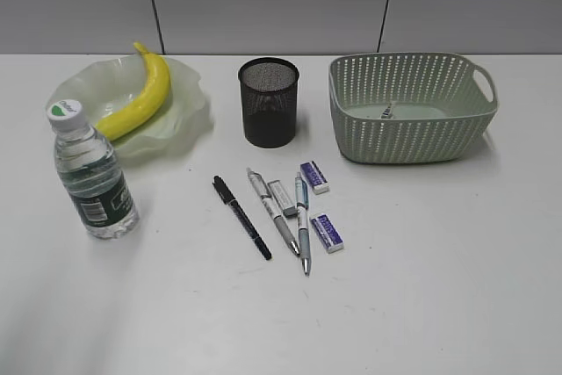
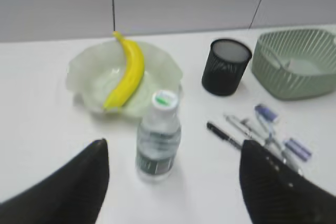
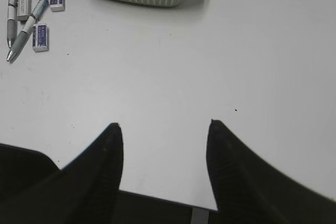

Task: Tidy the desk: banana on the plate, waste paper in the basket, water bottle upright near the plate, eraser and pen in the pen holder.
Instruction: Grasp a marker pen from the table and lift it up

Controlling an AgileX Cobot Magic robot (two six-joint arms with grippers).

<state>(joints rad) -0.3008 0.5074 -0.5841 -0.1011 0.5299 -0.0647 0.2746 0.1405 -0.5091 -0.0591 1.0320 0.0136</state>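
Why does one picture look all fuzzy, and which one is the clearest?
The left wrist view is soft and blurry: the water bottle label and pens smear. The exterior view is sharpest, with eraser print visible and soft shadows under the basket. In the right wrist view, the right hand is a dark shape.

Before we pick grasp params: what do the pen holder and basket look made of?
Pen holder: looks like black metal mesh with a matte finish; fine see-through grid under a solid rim. Basket: likely molded plastic, matte sage green, with uniform rows of holes and a smooth handle cutout.
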